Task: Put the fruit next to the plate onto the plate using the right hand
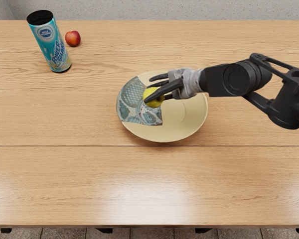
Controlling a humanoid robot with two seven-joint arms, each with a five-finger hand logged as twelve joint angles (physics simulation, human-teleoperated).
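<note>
Right hand (pixel 178 83): fingers clamped around the yellow fruit (pixel 152 94), held at the fingertips over the plate (pixel 189 127) directly beneath the hand. Contact between fruit and plate cannot be confirmed.

Recommended: lower until the fruit bears on the dish, then spread the fingers evenly, since a round, smooth fruit may roll.

The plate is shallow, cream and glossy, with a patterned blue-grey sector under the fingertips. The table (pixel 139 189) is grained wood.

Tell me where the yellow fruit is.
In the head view, the yellow fruit is centre-frame over the plate, gripped by the right hand.
</note>
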